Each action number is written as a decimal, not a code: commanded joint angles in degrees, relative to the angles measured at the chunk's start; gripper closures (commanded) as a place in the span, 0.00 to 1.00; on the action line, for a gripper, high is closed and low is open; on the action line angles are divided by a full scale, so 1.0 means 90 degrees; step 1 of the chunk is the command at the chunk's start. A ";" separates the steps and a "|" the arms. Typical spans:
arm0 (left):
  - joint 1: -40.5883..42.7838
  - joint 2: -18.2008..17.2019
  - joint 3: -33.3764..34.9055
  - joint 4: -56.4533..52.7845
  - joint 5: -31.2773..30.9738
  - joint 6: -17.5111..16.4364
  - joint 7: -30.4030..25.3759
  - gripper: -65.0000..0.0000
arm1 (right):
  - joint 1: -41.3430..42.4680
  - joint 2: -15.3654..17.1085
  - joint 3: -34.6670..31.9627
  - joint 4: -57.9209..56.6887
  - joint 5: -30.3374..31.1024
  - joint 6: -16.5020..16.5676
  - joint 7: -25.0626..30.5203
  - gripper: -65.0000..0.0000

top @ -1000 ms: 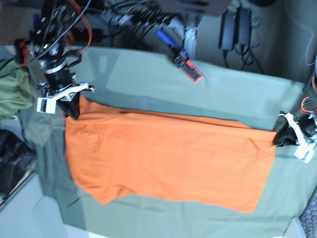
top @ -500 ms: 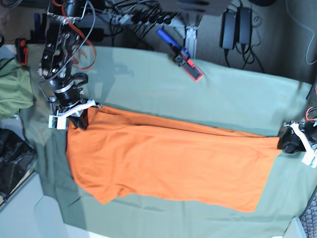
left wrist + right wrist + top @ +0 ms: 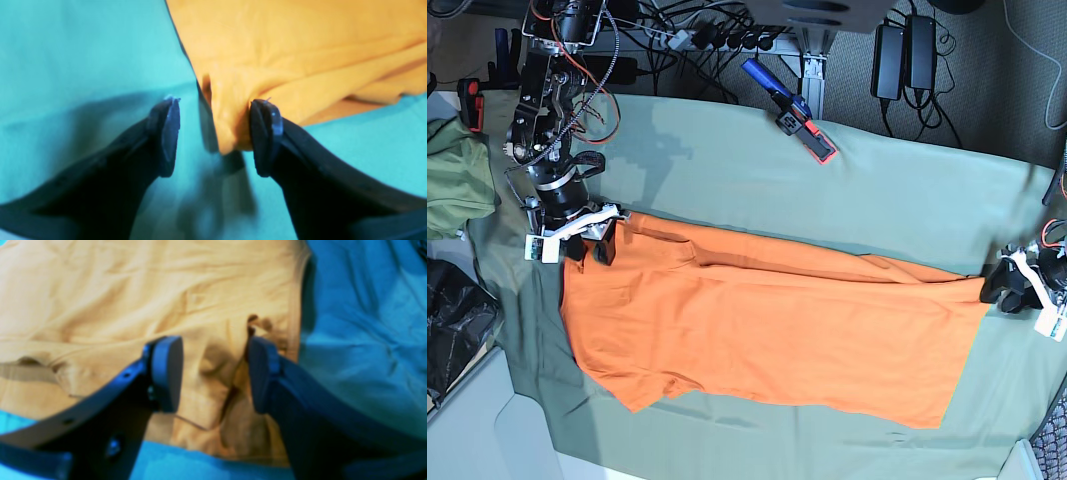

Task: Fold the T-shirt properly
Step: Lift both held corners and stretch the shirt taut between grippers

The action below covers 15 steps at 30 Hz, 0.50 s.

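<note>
The orange T-shirt point(image 3: 777, 330) lies spread flat on the sage-green cloth point(image 3: 877, 190), with a long crease along its far edge. My right gripper point(image 3: 592, 245) stands at the shirt's far left corner. In the right wrist view it point(image 3: 215, 373) is open, with bunched shirt cloth point(image 3: 133, 290) under and between the jaws. My left gripper point(image 3: 1005, 290) stands at the shirt's far right corner. In the left wrist view it point(image 3: 217, 136) is open, and the shirt's corner point(image 3: 300, 50) lies between the jaws, against the right finger point(image 3: 267, 136).
An olive-green garment point(image 3: 457, 190) lies off the cloth at the left. A blue and red tool point(image 3: 792, 112) rests on the cloth's back edge. A black bag point(image 3: 452, 330) sits at the left front. Power bricks point(image 3: 907, 55) and cables lie behind.
Both grippers carried the shirt's far edge a little toward the front, then opened and let go. The edge now lies flat with a crease.
</note>
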<state>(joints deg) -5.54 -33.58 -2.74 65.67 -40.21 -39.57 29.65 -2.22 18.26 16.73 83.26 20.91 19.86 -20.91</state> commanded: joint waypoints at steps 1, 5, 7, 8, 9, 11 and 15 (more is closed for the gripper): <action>-0.0124 -0.0153 -0.0202 0.0085 -0.0231 -0.0048 -0.0053 0.44 | 0.0080 0.0102 0.0046 0.0192 0.0034 0.0442 0.0141 0.51; -0.0121 -0.0153 -0.0607 0.0085 -0.0733 -0.0048 0.0342 0.44 | 0.0085 0.0104 0.0248 0.0425 0.0053 0.0442 -0.0027 0.51; -0.0104 -0.0151 -0.0624 0.0085 -0.0916 -0.0048 0.0449 0.44 | 0.0085 0.0102 0.0486 0.0440 0.0053 0.0440 -0.0044 0.51; -0.0083 -0.0148 -0.0612 0.0083 -0.1008 -0.0048 0.0476 0.44 | 0.0083 0.0102 0.0619 0.0440 0.0056 0.0440 -0.0068 0.51; -0.0044 -0.0148 -0.0602 0.0083 -0.1061 -0.0048 0.0476 0.44 | 0.0083 0.0102 0.0767 0.0440 0.0056 0.0440 -0.0126 0.51; 0.0029 -0.0146 -0.0602 0.0083 -0.1139 -0.0048 0.0471 0.44 | 0.0070 0.0104 0.1066 0.0430 0.0112 0.0440 -0.0253 0.51; 0.0141 -0.0129 -0.0602 0.0080 -0.1175 -0.0048 0.0447 0.44 | -0.0063 0.0102 0.1489 0.0296 0.0372 0.0440 -0.0284 0.51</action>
<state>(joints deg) -3.18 -33.52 -7.77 65.63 -49.56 -39.51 34.76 -3.22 18.28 29.85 85.30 23.75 19.86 -24.49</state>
